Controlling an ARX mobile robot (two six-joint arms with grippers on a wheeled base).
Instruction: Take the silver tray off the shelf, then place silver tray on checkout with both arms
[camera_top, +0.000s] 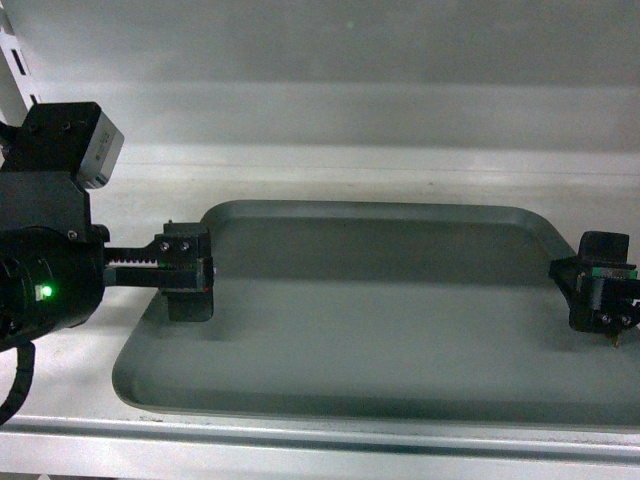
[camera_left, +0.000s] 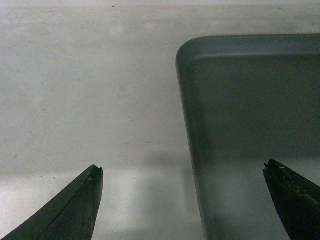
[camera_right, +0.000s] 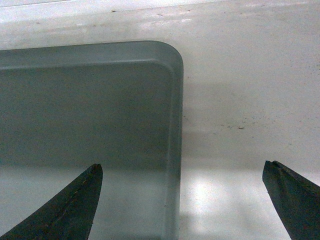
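Silver tray (camera_top: 380, 310) lies flat on shelf (camera_top: 300, 445), still unlifted.

Left gripper (camera_left: 182, 200) wide open, straddling left rim, holding nothing. Right gripper (camera_right: 182, 197) wide open, straddling right rim, likewise empty.

Risk: low rim gives thin purchase (judgement); uneven closing or unequal lift may tilt tray, slip it free, or catch front lip.

Count: one tray, one shelf board, two grippers.

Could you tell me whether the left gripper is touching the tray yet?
Cannot tell. In the left wrist view the open left gripper straddles the tray edge, with both fingertips clear of the rim sideways, but their height over it is unclear.
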